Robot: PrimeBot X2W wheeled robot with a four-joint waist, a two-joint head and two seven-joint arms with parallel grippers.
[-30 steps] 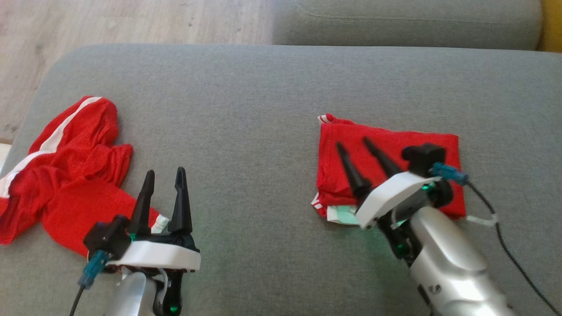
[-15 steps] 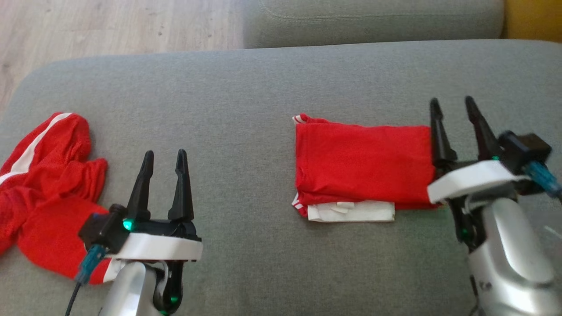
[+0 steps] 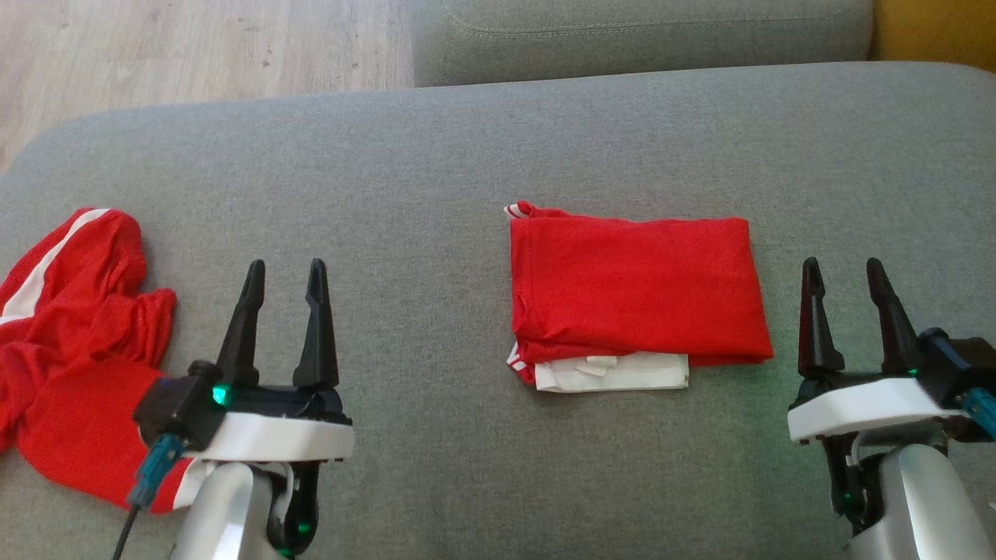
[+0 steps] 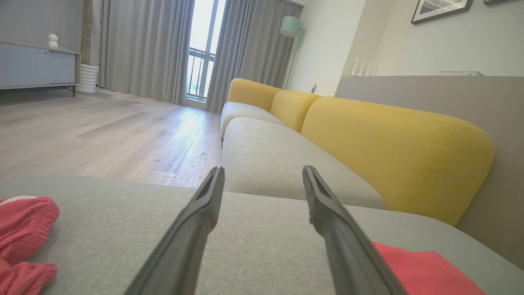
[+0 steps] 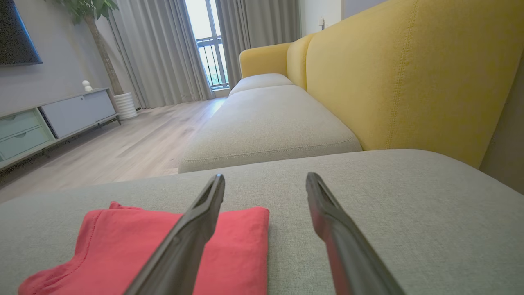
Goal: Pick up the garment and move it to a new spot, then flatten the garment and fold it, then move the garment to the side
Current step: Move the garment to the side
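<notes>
A folded red garment (image 3: 634, 288) with a white band along its near edge lies flat on the grey cushion (image 3: 436, 171), right of centre. The right wrist view has its corner (image 5: 135, 241) at lower left, and the left wrist view catches a red edge of it (image 4: 425, 272) at lower right. My right gripper (image 3: 844, 268) is open just right of the fold, apart from it, holding nothing. My left gripper (image 3: 284, 268) is open over bare cushion, well left of the fold, beside a crumpled red garment with white stripes (image 3: 70, 334).
The crumpled red cloth (image 4: 20, 237) lies at the cushion's left end. Beyond the cushion sits another grey seat (image 3: 646, 35) with yellow backrests (image 4: 393, 147), and wooden floor (image 3: 179, 54) lies at the far left.
My right gripper has lifted off the folded garment and drawn back to its right side. The left gripper moved and turned a little. The camera has shifted, sliding the scene left.
</notes>
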